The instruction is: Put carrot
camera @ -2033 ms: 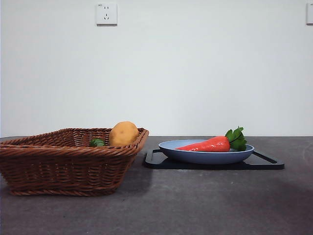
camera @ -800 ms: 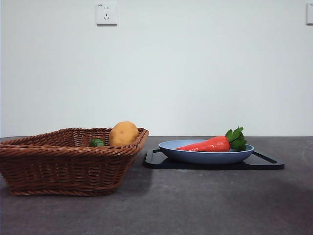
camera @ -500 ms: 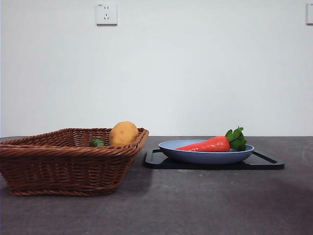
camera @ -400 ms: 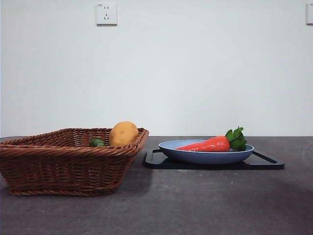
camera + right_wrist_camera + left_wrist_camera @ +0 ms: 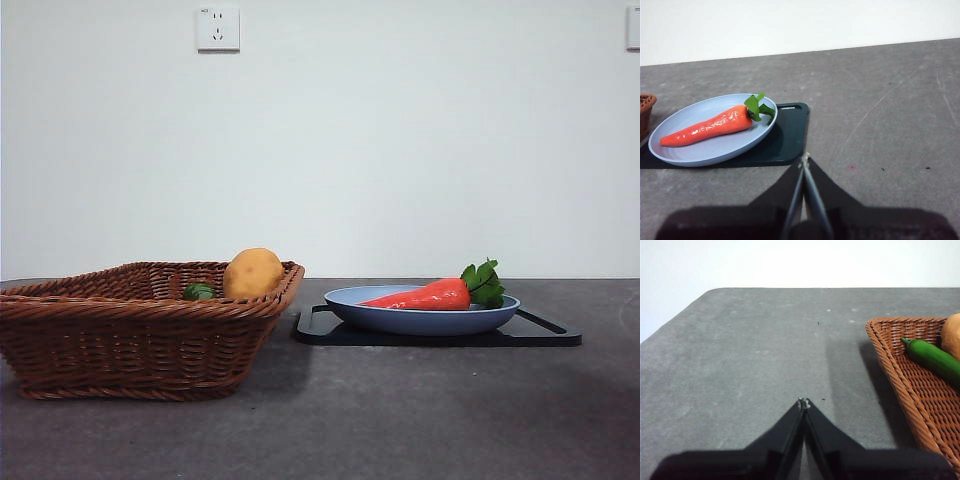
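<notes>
The carrot (image 5: 425, 295) lies on its side in the blue plate (image 5: 420, 320), right of centre in the front view, tapered tip pointing toward the wicker basket (image 5: 130, 335) at lower left and green leaves (image 5: 485, 283) toward the right; the plate rests on a dark tray (image 5: 545, 330). In the right wrist view the carrot (image 5: 707, 127) sits at mid left of the frame, well apart from the right gripper (image 5: 804, 160), whose jaws are pressed together and empty. The left gripper (image 5: 803, 402) is likewise clenched on nothing, above bare table (image 5: 750, 355) beside the basket. Judged from its glossy moulded skin, the carrot is probably a light, rigid toy with a slippery surface. The taper would tend to squeeze it out of the jaws if taken near the tip, so the thick portion just short of the leaves looks the soundest place to take hold, jaws set across the body. The leaves appear thin and flexible, unsuited as a hold
</notes>
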